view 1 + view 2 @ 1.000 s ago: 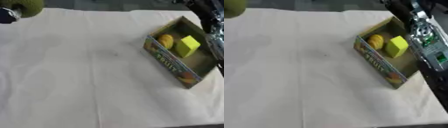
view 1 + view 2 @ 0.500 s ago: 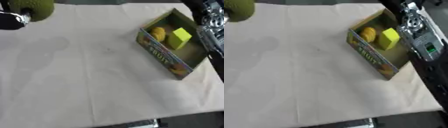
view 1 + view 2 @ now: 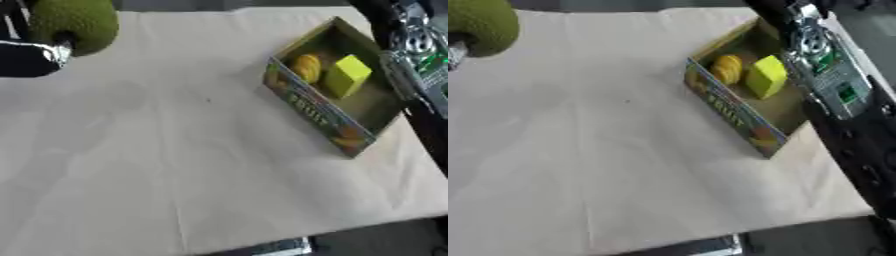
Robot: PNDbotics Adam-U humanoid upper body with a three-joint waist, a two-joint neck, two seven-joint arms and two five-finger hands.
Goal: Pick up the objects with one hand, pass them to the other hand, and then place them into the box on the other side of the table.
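A round, bumpy green fruit (image 3: 74,22) hangs above the table's far left corner. My left hand (image 3: 31,56), black with a silver joint, is shut on it from below and the left, and most of the hand is cut off by the picture's edge. On the right stands an open carton box (image 3: 311,112) printed with fruit. Inside it lie a yellow-orange fruit (image 3: 306,67) and a yellow-green block (image 3: 347,75). My right forearm (image 3: 829,80) crosses above the box's right side, and its hand is out of sight.
A cream cloth (image 3: 175,150) covers the table. The table's front edge runs along the bottom, with a grey object (image 3: 282,247) just below it. The dark floor shows at the lower right.
The whole picture has shifted, so the camera has moved. The green fruit in my left hand now reaches further in from the upper left corner.
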